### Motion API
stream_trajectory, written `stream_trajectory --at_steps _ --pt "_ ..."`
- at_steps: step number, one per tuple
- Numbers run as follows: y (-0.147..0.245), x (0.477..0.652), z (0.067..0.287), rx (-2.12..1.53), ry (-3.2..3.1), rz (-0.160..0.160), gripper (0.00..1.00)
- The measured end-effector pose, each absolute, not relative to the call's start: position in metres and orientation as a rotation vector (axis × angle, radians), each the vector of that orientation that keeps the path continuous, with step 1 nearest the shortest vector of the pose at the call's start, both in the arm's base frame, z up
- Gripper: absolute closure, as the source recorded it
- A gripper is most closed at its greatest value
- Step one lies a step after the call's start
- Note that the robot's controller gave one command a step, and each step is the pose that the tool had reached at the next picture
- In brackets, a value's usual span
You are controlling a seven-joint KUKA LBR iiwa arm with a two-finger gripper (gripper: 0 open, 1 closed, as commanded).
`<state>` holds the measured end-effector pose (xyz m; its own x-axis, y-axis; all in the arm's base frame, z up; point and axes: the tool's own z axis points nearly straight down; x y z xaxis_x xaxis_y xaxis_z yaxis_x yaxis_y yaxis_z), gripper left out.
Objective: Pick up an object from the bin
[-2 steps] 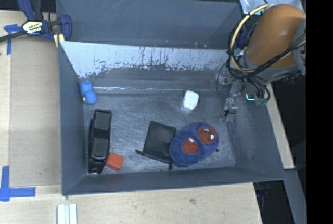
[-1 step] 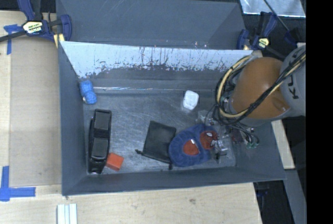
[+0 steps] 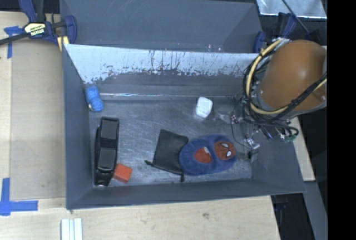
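My gripper (image 3: 251, 144) hangs low at the right end of the bin, just right of a blue plush slipper (image 3: 196, 156) with a red masked face (image 3: 225, 150) on it. The face part lies closest to the gripper, a small gap away. A white crumpled lump (image 3: 203, 107) sits up and to the left of the gripper, near the back wall. A flat black square (image 3: 169, 150) lies against the slipper's left side.
At the left end a long black device (image 3: 106, 150) lies along the wall with an orange block (image 3: 122, 173) at its near end. A small blue thing (image 3: 93, 98) sits in the back left corner. The arm's orange dome and cables overhang the right rim.
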<state>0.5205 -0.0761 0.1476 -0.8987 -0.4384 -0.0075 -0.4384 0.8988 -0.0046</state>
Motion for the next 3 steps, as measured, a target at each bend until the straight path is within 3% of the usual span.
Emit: stream_trajectory --at_steps 1,2,3 --pt "-0.051 0.509 0.069 -0.559 3.088 -0.004 0.0" --pt "-0.051 0.513 0.076 -0.558 3.077 -0.007 1.0" --pt "-0.055 0.533 0.205 -0.551 3.08 -0.005 1.0"
